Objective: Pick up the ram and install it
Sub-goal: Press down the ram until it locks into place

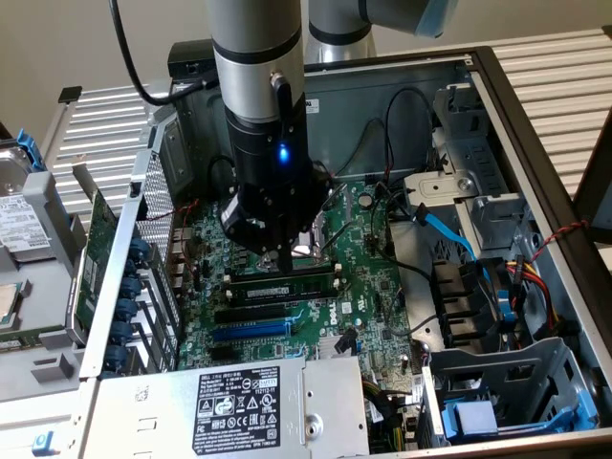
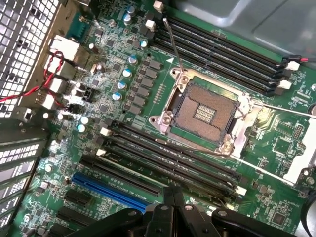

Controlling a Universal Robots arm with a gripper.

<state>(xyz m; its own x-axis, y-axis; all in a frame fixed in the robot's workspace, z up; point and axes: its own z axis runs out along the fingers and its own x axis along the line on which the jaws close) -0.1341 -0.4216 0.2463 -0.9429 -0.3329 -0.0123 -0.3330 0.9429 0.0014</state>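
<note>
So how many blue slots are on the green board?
1. The blue slot lies on the motherboard, beside a long black slot, towards the silver power supply. The arm may hide others.

Silver arm tube, black wrist, blue light, black claw (image 1: 273,256).

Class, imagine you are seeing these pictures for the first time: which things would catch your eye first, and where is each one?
The big silver and black robot arm reaches down into the open computer case, its gripper just above a ram standing in a slot on the green motherboard. In the wrist view, the open processor socket sits mid-board between rows of long black slots. A bright blue slot lies beyond those rows.
</note>
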